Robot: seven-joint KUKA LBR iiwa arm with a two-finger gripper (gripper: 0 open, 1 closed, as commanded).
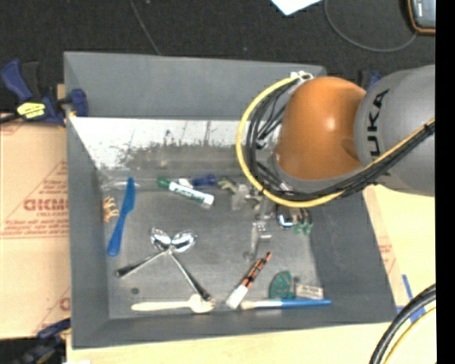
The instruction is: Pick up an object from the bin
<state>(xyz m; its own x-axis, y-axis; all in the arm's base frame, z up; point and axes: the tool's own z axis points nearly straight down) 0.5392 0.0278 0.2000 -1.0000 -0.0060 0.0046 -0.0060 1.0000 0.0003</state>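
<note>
My gripper (261, 229) hangs below the arm's orange cover over the right middle of the bin floor, low above bare metal. The nearest thing is a thin red, black and white pen (251, 277), lying at a slant just in front of it. To the pen's right sits a small green round piece (282, 284) next to a white label (309, 290). A blue and white pen (287, 303) lies along the front wall. Left of the gripper and further back rests a white marker with a green cap (185, 190).
Two crossed metal spoons (171, 243) lie mid-left, with a white plastic utensil (171, 305) at the front. A blue stick (121, 217) lies along the left wall beside a small brownish piece (107, 207). A small blue item (205, 180) rests near the back wall.
</note>
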